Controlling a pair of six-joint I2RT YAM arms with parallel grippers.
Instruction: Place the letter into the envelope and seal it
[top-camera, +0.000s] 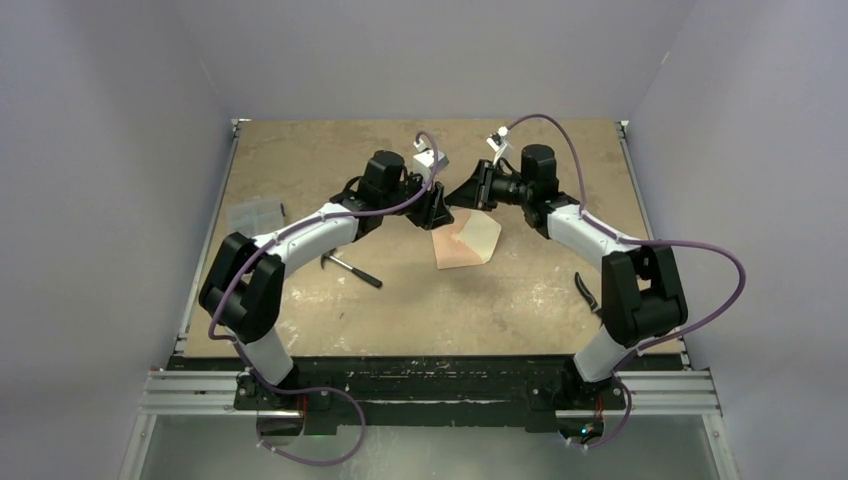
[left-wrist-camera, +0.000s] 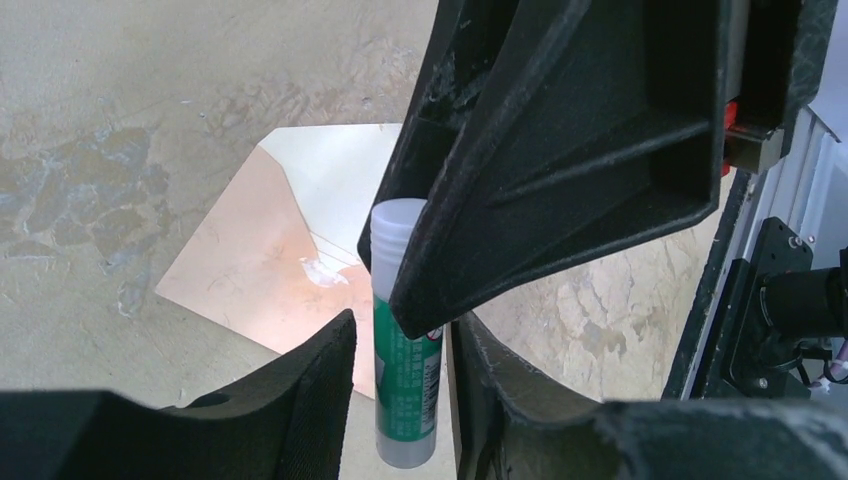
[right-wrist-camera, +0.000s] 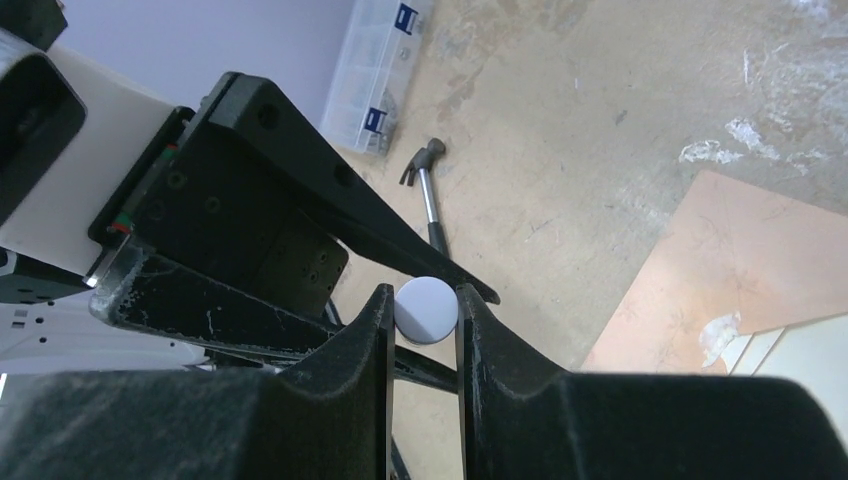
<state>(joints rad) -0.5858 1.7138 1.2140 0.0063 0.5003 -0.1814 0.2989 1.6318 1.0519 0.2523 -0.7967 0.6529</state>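
Observation:
The salmon envelope (top-camera: 458, 245) lies flat mid-table with its cream flap (top-camera: 487, 237) open toward the right. It also shows in the left wrist view (left-wrist-camera: 245, 265) and the right wrist view (right-wrist-camera: 720, 260). No separate letter shows. Both grippers meet just above the envelope's far edge. My right gripper (right-wrist-camera: 422, 295) is shut on the white capped end of a green glue stick (right-wrist-camera: 426, 310). In the left wrist view the glue stick (left-wrist-camera: 405, 390) stands between the fingers of my left gripper (left-wrist-camera: 400, 330), against one finger with a small gap to the other.
A small hammer (top-camera: 350, 268) lies left of the envelope, also in the right wrist view (right-wrist-camera: 428, 190). A clear plastic box (top-camera: 255, 213) sits near the table's left edge. A dark item (top-camera: 585, 290) lies by the right arm.

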